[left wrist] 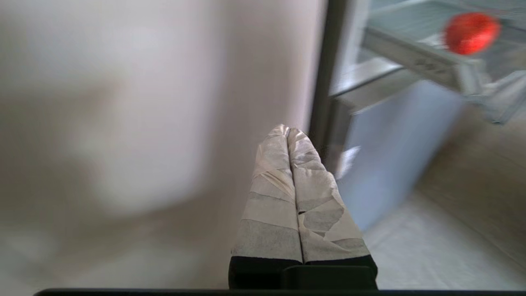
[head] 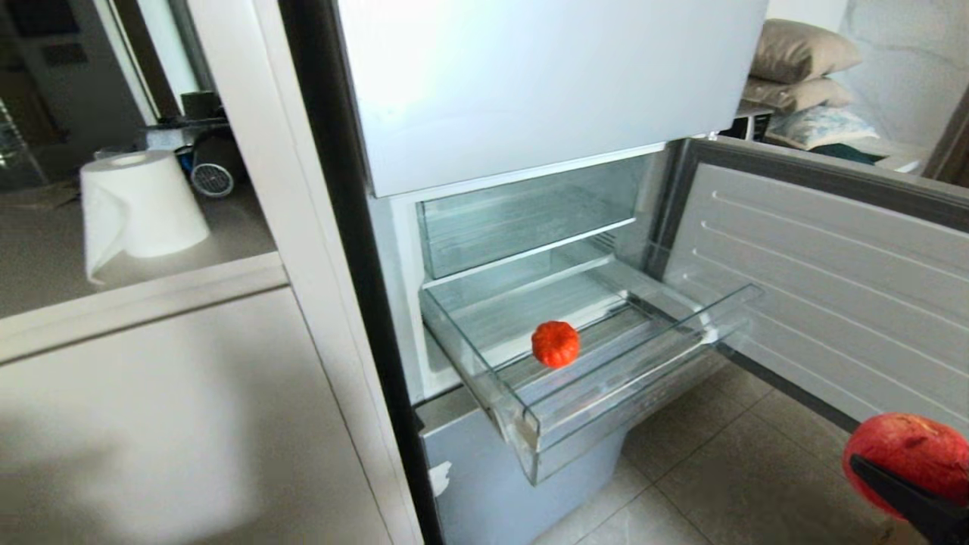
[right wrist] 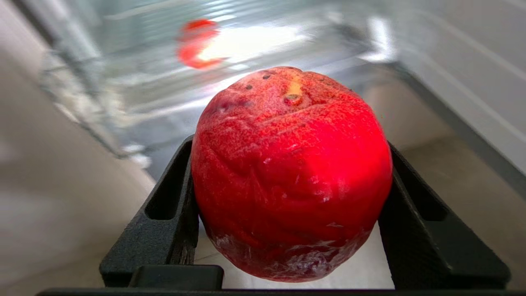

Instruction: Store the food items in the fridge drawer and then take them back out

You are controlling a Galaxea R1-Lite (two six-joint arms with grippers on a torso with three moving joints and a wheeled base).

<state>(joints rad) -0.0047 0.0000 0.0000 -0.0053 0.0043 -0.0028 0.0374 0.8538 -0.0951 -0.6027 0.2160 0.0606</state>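
Clamped between the right gripper's (right wrist: 287, 230) black fingers, a red apple (right wrist: 289, 176) hangs over the tiled floor (head: 727, 484) near the open fridge door (head: 833, 303); a small ribbed orange-red fruit (head: 555, 344) sits in the pulled-out fridge drawer (head: 606, 409); left gripper (left wrist: 287, 133) pressed closed beside the cabinet (head: 151, 424)

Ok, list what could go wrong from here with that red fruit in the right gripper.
1. The right gripper grips the round red fruit only at its sides, so it may slip out over the tiled floor.
2. The fridge drawer juts out with a raised front lip, which the fruit could clip.
3. The small orange-red pumpkin-like item inside may get knocked.
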